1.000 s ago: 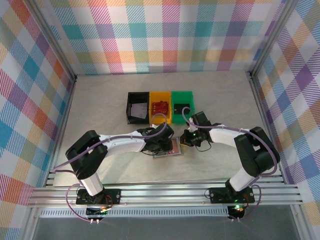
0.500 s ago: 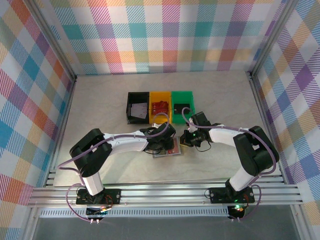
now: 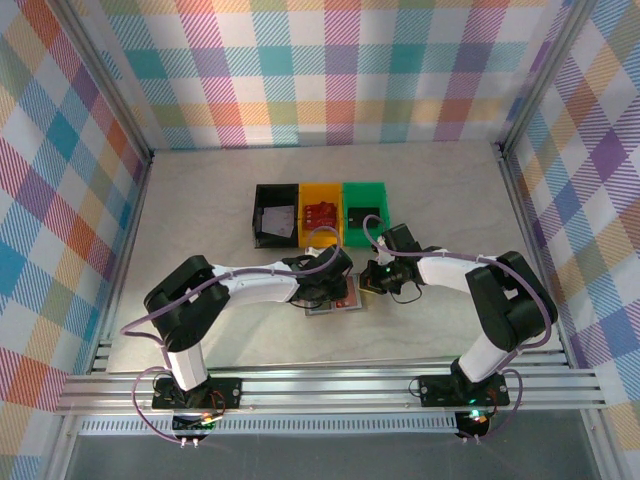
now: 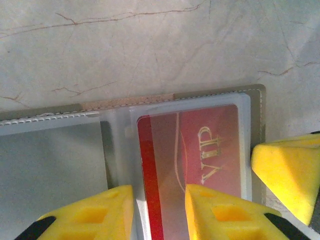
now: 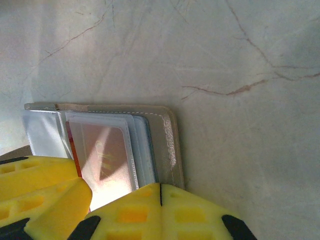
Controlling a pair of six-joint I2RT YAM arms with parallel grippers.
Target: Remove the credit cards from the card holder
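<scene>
The grey card holder point(image 3: 340, 304) lies open on the table between both arms. In the left wrist view the card holder point(image 4: 150, 102) keeps a red VIP credit card point(image 4: 200, 145) under a clear pocket. My left gripper point(image 3: 329, 291) point(image 4: 159, 195) is low over it, jaws narrowly open astride the card's left red edge. My right gripper point(image 3: 372, 284) point(image 5: 160, 187) is shut, tips resting on the card holder's point(image 5: 169, 145) near edge; its finger point(image 4: 290, 175) also shows beside the pocket. A thin teal edge point(image 5: 151, 150) lies under the sleeves next to the red card point(image 5: 102, 155).
Black bin point(image 3: 277, 216), yellow bin point(image 3: 322, 214) and green bin point(image 3: 365, 210) stand in a row just behind the holder. Bare marble tabletop point(image 3: 200, 200) spreads left, right and behind. Plaid walls enclose the table.
My left gripper's jaws have narrowed and its arm has shifted slightly rightward. The right arm and the card holder have stayed put.
</scene>
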